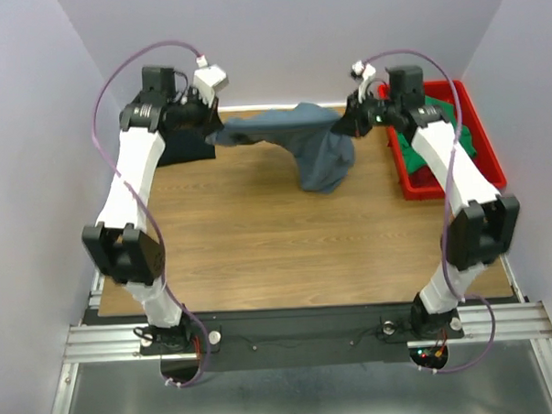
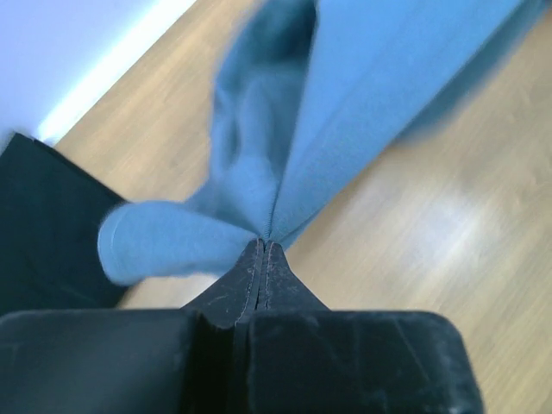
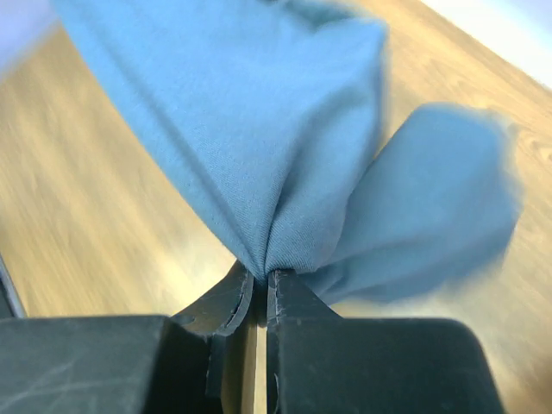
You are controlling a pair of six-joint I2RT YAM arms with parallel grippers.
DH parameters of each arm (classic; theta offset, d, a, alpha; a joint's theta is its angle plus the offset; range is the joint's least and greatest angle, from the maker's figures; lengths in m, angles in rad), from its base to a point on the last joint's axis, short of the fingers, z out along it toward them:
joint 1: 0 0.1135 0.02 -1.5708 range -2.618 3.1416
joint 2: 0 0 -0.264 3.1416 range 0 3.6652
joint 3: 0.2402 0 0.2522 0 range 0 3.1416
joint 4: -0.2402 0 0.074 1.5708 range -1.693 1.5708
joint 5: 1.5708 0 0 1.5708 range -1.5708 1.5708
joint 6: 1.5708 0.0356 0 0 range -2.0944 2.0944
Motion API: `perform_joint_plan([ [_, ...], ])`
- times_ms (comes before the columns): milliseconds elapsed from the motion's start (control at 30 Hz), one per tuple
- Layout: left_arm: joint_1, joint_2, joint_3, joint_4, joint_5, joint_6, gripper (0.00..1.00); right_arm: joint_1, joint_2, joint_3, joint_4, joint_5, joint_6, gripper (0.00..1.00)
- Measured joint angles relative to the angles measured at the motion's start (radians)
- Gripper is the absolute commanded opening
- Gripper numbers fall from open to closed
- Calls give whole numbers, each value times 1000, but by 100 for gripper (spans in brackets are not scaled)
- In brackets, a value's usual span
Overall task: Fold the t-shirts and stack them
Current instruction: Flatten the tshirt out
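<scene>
The slate blue-grey t-shirt (image 1: pixel 315 146) hangs stretched between both grippers above the far part of the table, its lower part drooping to the wood. My left gripper (image 1: pixel 211 135) is shut on its left end (image 2: pixel 285 164). My right gripper (image 1: pixel 350 119) is shut on its right end (image 3: pixel 276 155). A folded black t-shirt (image 1: pixel 184 147) lies at the far left, also showing in the left wrist view (image 2: pixel 43 233). A green t-shirt (image 1: pixel 461 139) lies in the red tray. The dark red t-shirt is partly in view beside it.
The rigid red plastic tray (image 1: pixel 489 152) stands at the far right edge of the wooden table (image 1: pixel 296 252). Grey walls close in the back and sides. The metal rail with the arm bases runs along the near edge.
</scene>
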Motion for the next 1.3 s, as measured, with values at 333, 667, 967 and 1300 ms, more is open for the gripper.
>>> perform_joint_plan([
  [333, 15, -476, -855, -79, -199, 341, 55, 230, -483, -794, -231, 143, -374, 100],
  [667, 48, -466, -841, -37, -250, 312, 58, 179, -342, -563, -322, 234, -359, 79],
  [967, 24, -226, -707, 64, -169, 179, 74, 134, 6, -298, -274, 238, -228, 77],
  [1300, -146, 56, -520, 197, -173, 54, 81, 156, 96, -256, -239, 126, -113, 73],
])
